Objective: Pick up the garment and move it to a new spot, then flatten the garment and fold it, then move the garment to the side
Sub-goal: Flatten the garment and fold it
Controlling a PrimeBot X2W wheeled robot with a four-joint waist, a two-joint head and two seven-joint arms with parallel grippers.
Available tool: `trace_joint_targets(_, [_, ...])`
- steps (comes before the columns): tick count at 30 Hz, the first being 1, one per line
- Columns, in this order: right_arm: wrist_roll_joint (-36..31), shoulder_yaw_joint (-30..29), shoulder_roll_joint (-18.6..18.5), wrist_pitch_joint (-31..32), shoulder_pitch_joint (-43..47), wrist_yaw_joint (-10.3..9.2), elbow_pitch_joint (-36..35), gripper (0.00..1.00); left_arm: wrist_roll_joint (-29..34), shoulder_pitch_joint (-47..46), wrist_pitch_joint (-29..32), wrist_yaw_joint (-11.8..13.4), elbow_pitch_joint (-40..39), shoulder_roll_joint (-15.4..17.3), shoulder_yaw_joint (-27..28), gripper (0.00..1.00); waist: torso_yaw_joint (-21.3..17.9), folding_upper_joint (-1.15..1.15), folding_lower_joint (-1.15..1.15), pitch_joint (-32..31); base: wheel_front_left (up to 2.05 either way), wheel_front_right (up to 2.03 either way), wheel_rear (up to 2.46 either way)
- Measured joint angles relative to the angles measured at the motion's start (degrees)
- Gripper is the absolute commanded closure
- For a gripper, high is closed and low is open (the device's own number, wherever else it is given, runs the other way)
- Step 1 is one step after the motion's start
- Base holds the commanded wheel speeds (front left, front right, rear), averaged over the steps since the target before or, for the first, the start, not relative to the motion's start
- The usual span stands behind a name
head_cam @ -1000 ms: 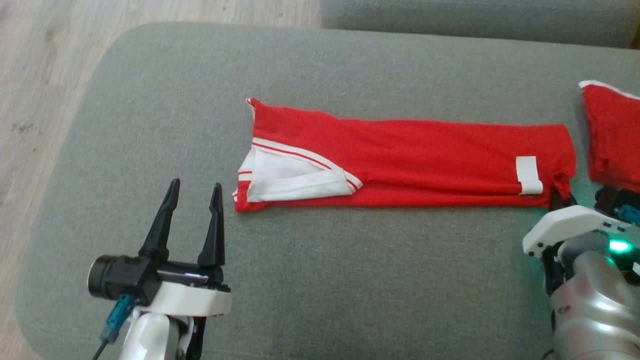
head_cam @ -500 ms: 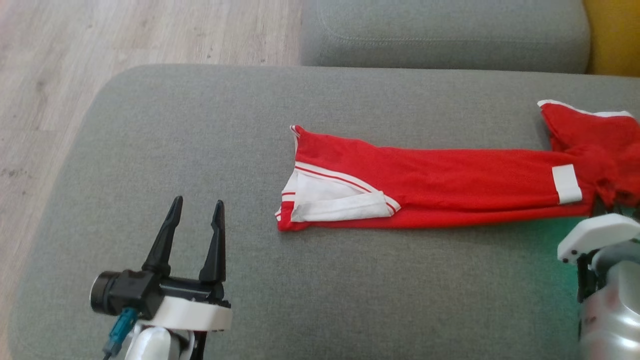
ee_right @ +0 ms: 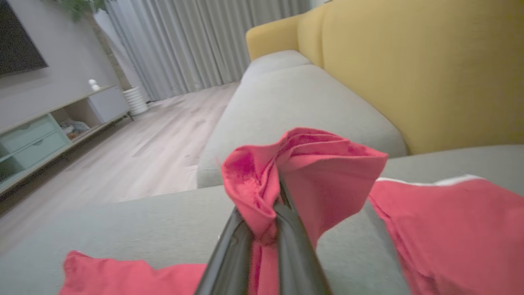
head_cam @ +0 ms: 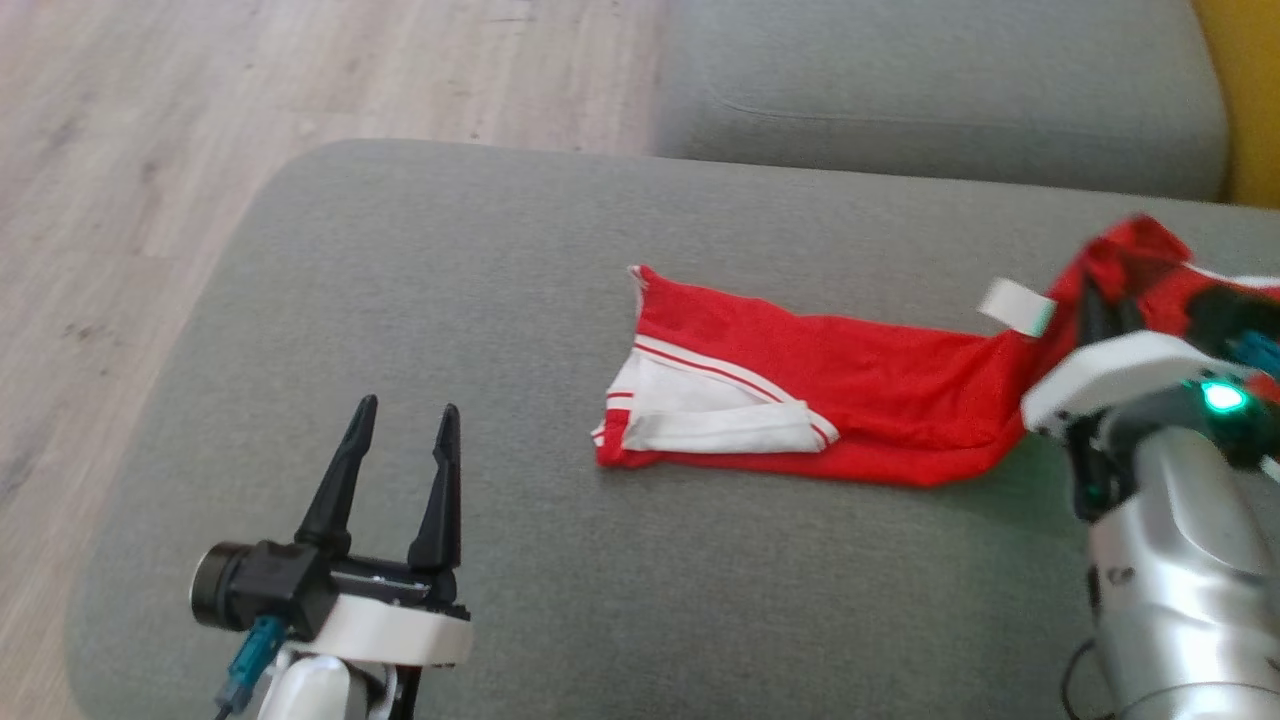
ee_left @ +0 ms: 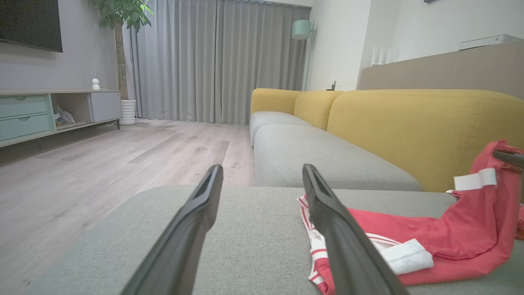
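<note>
The red garment [head_cam: 850,400] looks like light, limp cloth, probably best pinched at an edge. The right gripper [ee_right: 268,217] is clamped on its right end, raised off the grey sofa cushion [head_cam: 400,250]. Its long axis runs left-right across the cushion's middle, white-trimmed end leftward, near the left gripper [head_cam: 408,410], whose jaws are spread and empty.

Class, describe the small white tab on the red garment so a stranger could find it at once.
On the grey cushion lies a red garment, its right end held up by the right gripper. The tab sits near that raised end: plain white, unlike the red-striped white trim at the flat end.
</note>
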Motion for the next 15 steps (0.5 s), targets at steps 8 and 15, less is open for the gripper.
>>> trace_joint_targets(8, [14.69,20.92,0.01,1.57,-0.50,0.00,-3.70,1.00,0.00,0.09,0.00,0.01,0.44,0.02,-1.66,0.00,4.76,0.00,0.00,-1.03,0.00,0.00,0.00])
trace_joint_targets(15, [22.23,31.65,-0.05,1.44,-0.50,0.00,-2.60,1.00,-0.01,0.79,0.00,0.00,0.74,0.10,-3.21,0.00,8.82,0.00,0.00,-0.46,0.00,0.00,0.00])
